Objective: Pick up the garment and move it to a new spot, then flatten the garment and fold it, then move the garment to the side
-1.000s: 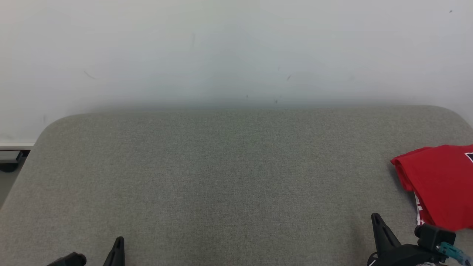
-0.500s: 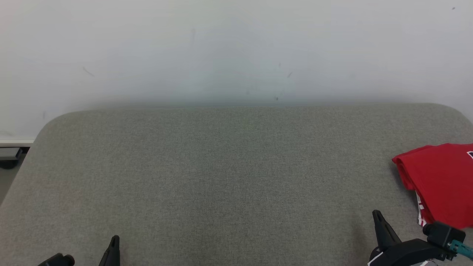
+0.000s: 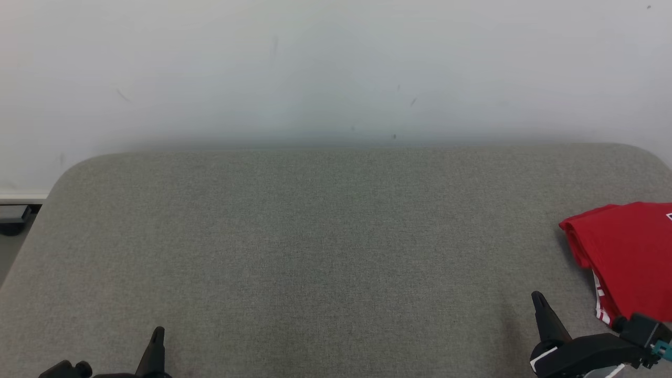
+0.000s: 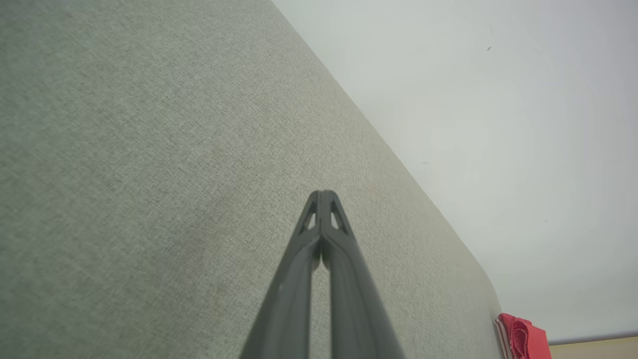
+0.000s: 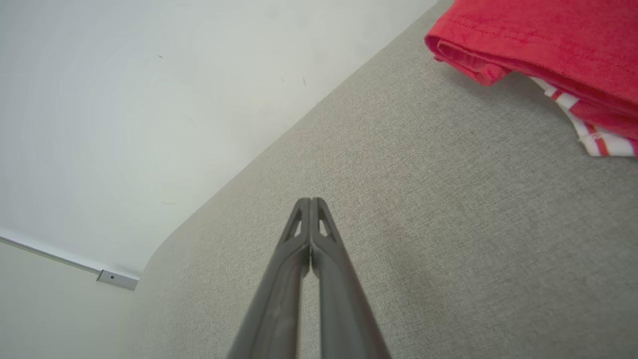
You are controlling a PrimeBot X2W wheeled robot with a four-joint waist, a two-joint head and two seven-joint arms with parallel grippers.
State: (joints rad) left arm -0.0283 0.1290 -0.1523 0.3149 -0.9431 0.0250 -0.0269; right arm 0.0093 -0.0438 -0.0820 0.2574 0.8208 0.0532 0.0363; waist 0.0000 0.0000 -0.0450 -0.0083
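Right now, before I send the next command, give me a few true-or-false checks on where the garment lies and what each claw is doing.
1. The red garment lies at the right end of the grey table. True.
2. The right claw is clamped on the garment. False: its jaws are shut on nothing, and it sits apart from the cloth, over bare table.
3. The left claw is shut and empty. True.
4. The garment is spread out flat in a single layer. False: it is folded in layers, with a white and red striped edge peeking out underneath.
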